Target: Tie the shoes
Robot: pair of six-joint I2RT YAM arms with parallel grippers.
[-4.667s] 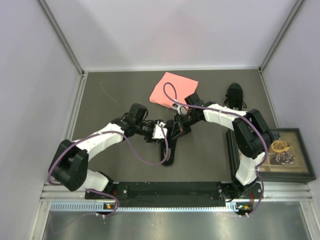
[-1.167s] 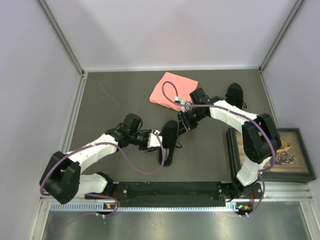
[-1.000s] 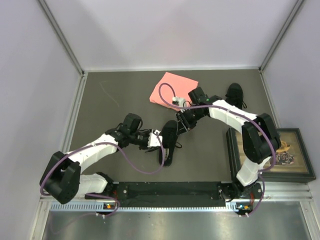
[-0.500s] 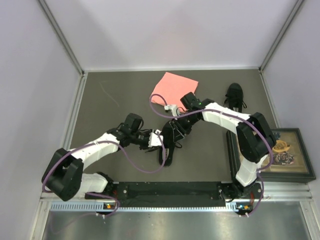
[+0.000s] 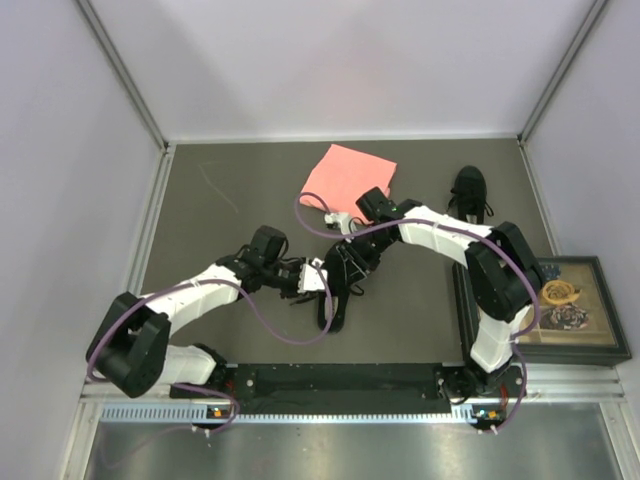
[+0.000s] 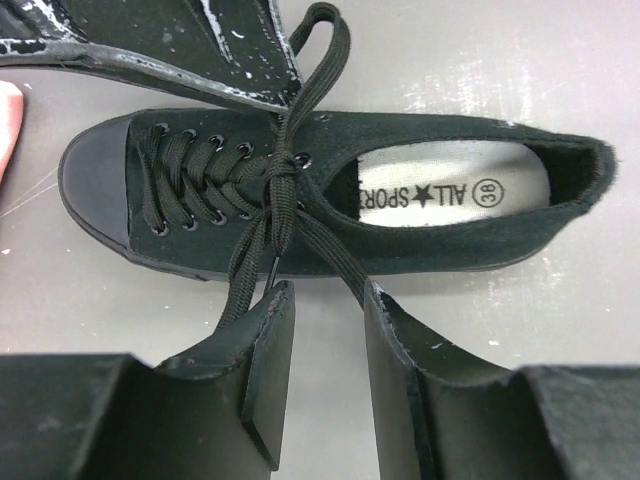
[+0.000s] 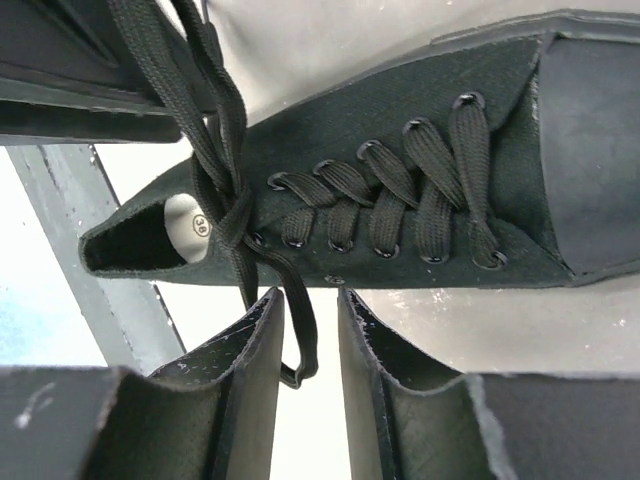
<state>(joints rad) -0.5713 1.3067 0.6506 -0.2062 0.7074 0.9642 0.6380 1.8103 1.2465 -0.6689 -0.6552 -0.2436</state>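
One black shoe (image 5: pixel 334 290) lies mid-table, pale insole showing (image 6: pixel 450 185). Its laces cross in a knot (image 6: pixel 281 168) over the tongue, with a loop (image 6: pixel 322 28) running off to the far side. My left gripper (image 5: pixel 312 280) is at the shoe's left side, jaws open (image 6: pixel 325 300); two lace strands run down past its fingertips (image 6: pixel 272 300) and the gap is empty. My right gripper (image 5: pixel 354 262) is at the shoe's middle, jaws apart (image 7: pixel 310 300), with a lace loop (image 7: pixel 303 345) hanging loose between them. The second shoe (image 5: pixel 470 192) stands at the far right.
A pink folded cloth (image 5: pixel 348 177) lies behind the right gripper. A dark-framed box (image 5: pixel 585 340) with small items sits at the right edge. Metal rails border the grey mat on the left (image 5: pixel 150 225) and the near side.
My right gripper has turned and opened a little at the shoe, so the lace loop now hangs between its jaws. The left gripper and shoe have barely moved.
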